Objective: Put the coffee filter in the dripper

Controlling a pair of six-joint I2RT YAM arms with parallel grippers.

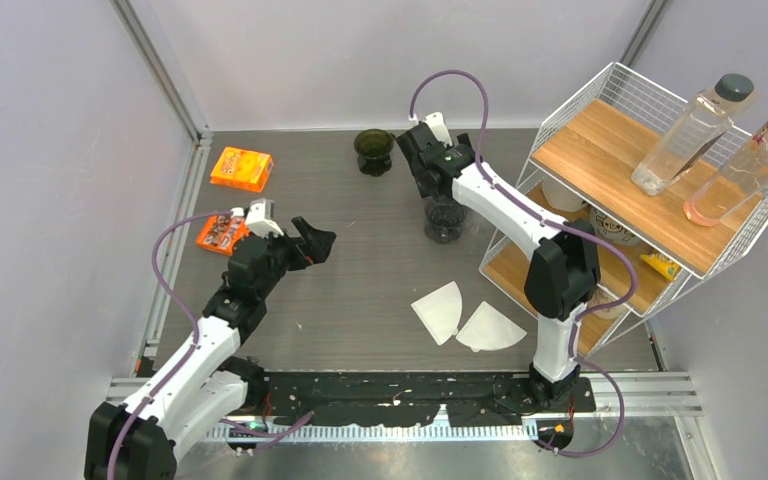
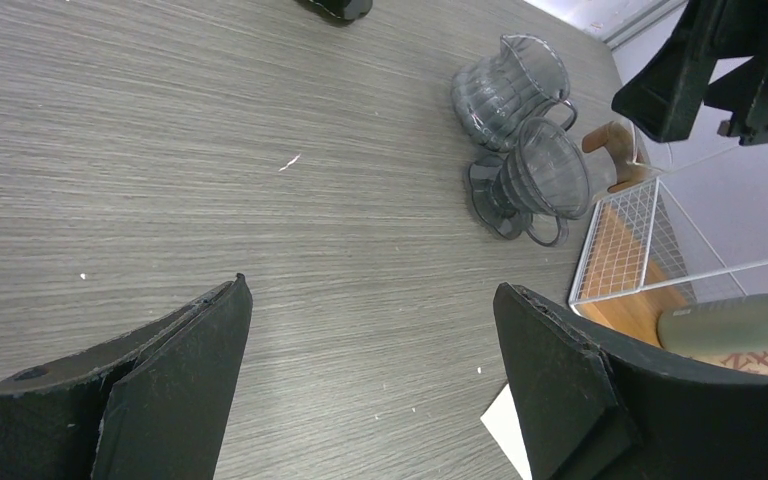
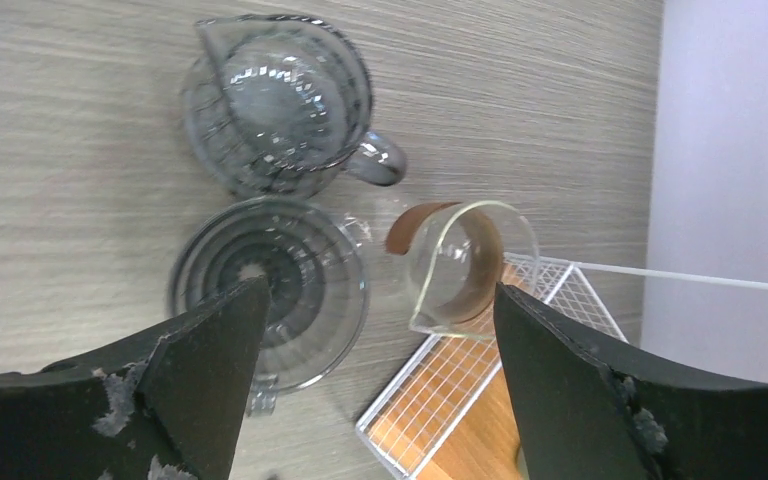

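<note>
Grey wood-grain desk [image 1: 360,300] carries it all. We see the right arm [image 1: 505,208] stretched far across it, its pincer [image 3: 375,295] spread wide and pointing down over the glass dripper [image 3: 290,280]. Our left arm [image 1: 200,345] bends low at the left, pincer [image 2: 372,290] spread, aimed across the desk. Two white coffee filters [image 1: 440,310] lie flat near the right arm's base.
</note>
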